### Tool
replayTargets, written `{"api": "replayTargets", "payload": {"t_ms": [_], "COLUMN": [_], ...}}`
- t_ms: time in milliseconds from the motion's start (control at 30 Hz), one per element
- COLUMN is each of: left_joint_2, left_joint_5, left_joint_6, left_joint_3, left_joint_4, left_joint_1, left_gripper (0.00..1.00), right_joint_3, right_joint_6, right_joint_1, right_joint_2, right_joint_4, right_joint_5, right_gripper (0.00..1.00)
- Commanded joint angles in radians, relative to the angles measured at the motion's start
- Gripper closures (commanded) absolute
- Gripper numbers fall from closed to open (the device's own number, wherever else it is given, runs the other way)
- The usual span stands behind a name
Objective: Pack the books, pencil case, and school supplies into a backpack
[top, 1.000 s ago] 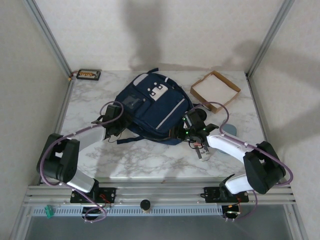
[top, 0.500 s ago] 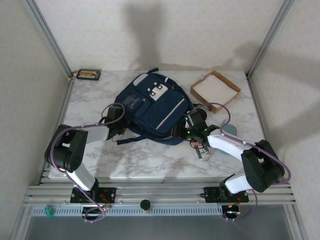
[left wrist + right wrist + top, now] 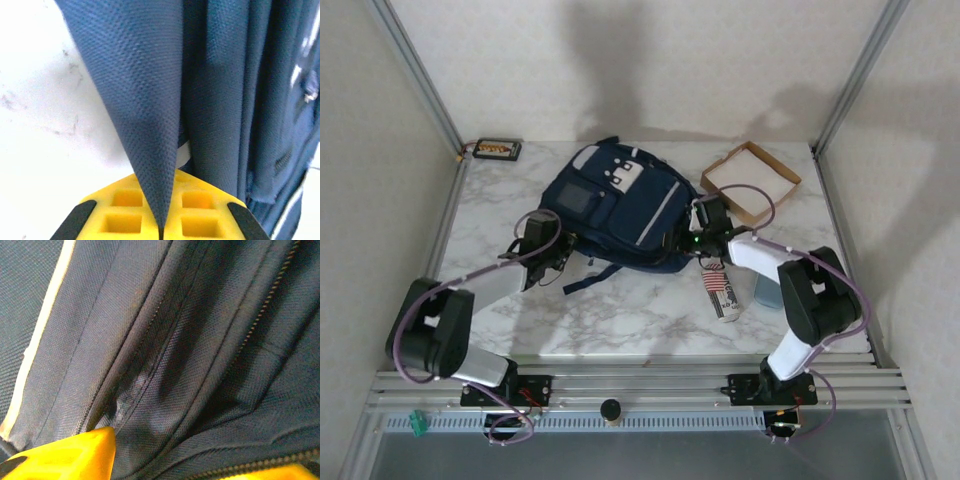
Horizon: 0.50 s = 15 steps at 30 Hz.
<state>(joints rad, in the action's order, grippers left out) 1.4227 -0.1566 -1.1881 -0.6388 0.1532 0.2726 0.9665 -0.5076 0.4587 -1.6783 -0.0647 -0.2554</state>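
Moved: backpack has turned on the bench.
Left claw: pinching backpack cloth tight.
Right claw: half wide against backpack, hold unclear.

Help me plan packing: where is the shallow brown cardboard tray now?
Top view: the shallow brown cardboard tray sits at the far right, just right of the navy fabric backpack.

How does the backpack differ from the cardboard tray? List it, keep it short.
The backpack is soft navy fabric; the cardboard tray is a stiff brown box with a pale inside. The backpack is clearly the larger. The left gripper pinches a fold of the backpack and the right gripper has its fingers against it; no gripper is at the tray. Both lie on the marble table, toward its far side.
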Motion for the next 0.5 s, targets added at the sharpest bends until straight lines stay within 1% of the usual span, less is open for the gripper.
{"api": "replayTargets", "payload": {"t_ms": [0, 67, 167, 233, 300, 333, 400, 467], "left_joint_2": [-0.093, -0.126, -0.14, -0.146, -0.163, -0.173, -0.18, -0.181], "left_joint_5": [0.012, 0.028, 0.037, 0.039, 0.06, 0.066, 0.065, 0.058], "left_joint_6": [-0.105, -0.132, -0.138, -0.136, -0.144, -0.149, -0.157, -0.164], "left_joint_3": [0.029, 0.018, -0.017, -0.035, -0.041, -0.04, -0.046, -0.056], "left_joint_4": [-0.077, -0.097, -0.135, -0.154, -0.171, -0.167, -0.167, -0.169], "left_joint_1": [0.012, 0.024, 0.033, 0.035, 0.044, 0.05, 0.064, 0.08], "left_gripper": [1.0, 1.0, 1.0, 1.0, 1.0, 1.0, 1.0, 1.0], "right_joint_3": [0.062, 0.021, -0.076, -0.114, -0.118, -0.12, -0.124, -0.124], "right_joint_6": [0.082, 0.099, 0.117, 0.134, 0.14, 0.135, 0.1, 0.05], "right_joint_1": [0.011, 0.029, 0.051, 0.051, 0.063, 0.087, 0.184, 0.29], "right_joint_2": [0.022, 0.088, 0.234, 0.321, 0.39, 0.421, 0.462, 0.456], "right_joint_4": [0.035, -0.011, -0.072, -0.139, -0.228, -0.254, -0.26, -0.236], "right_joint_5": [0.012, 0.034, 0.115, 0.164, 0.236, 0.259, 0.265, 0.23], "right_gripper": [0.46, 0.42, 0.35, 0.32, 0.32, 0.32, 0.35, 0.39]}}
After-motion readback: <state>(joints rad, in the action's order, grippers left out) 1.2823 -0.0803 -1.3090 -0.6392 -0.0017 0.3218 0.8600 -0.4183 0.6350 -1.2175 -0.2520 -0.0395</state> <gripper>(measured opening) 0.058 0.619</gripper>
